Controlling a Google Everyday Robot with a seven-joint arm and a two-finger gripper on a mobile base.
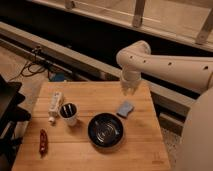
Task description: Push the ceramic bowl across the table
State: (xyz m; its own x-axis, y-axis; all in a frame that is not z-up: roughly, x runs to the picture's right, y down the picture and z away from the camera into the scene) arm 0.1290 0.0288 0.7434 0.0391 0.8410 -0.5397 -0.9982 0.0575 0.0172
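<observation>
The ceramic bowl (105, 131), wide, glossy black with rings inside, sits on the light wooden table (145, 150), right of centre and toward the front. My gripper (129, 90) hangs from the white arm above the table's far right part, beyond the bowl and apart from it, just behind a small blue sponge (125, 108).
A small white cup (68, 114) with a dark inside stands left of the bowl. A white oblong object (55, 104) lies at the far left. A red-handled tool (43, 141) lies near the front left edge. Cables lie on the floor behind the table.
</observation>
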